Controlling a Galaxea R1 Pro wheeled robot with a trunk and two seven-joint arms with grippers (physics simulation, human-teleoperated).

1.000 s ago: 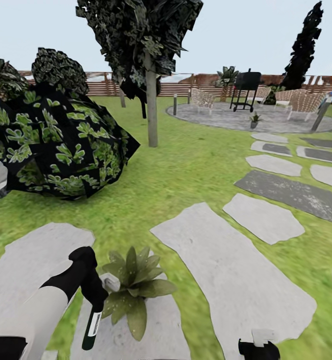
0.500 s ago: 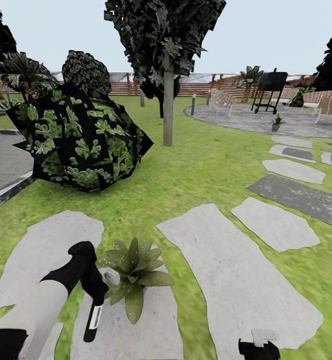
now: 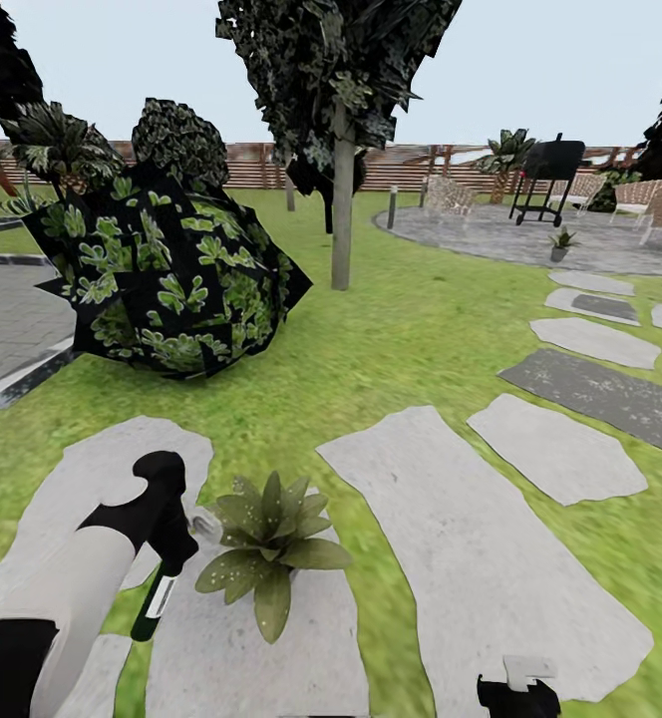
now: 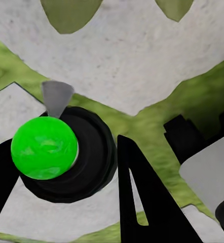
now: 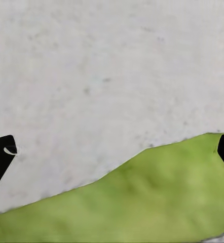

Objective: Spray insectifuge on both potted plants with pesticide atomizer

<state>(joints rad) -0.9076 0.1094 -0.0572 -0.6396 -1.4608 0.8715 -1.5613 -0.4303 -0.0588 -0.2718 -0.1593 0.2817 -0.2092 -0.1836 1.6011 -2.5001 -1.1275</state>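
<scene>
Gripping the slim dark pesticide atomizer bottle with white label [image 3: 155,606], black left gripper [image 3: 176,543] closed around its upper part, bottle hanging tilted with its base toward 7 o'clock, over the edge of a pale grey flat stepping stone [image 3: 251,648]. Seen end-on in the left wrist view: round dark bottle body [image 4: 84,154] pressed between two black fingers [image 4: 142,202], a bright green sphere [image 4: 43,148] over it and a small grey cone [image 4: 56,96] just beside it; red top not discernible.

Sitting just at 3 o'clock of the held bottle: small low rosette of pointed olive-green, pale-speckled leaves [image 3: 268,543], the near potted plant, on the same stone, pot hidden under the leaves. Leaf tips [image 4: 70,12] also visible past the bottle in the left wrist view. Standing well away at 1 o'clock, on the round grey paved patio [image 3: 530,239]: second small potted plant [image 3: 563,242] in a tiny dark pot.

Right gripper [image 3: 515,693] low at 5 o'clock of the head view, over another large pale stepping stone [image 3: 471,558]; black fingertips [image 5: 0,157] at opposite edges of the right wrist view, spread wide, holding nothing, stone and green lawn [image 5: 157,202] between them.

Big dark leafy bush [image 3: 166,269] at 11 o'clock, thin grey tree trunk [image 3: 342,199] at 12, brown slatted wooden fence [image 3: 391,170] along the far edge.
</scene>
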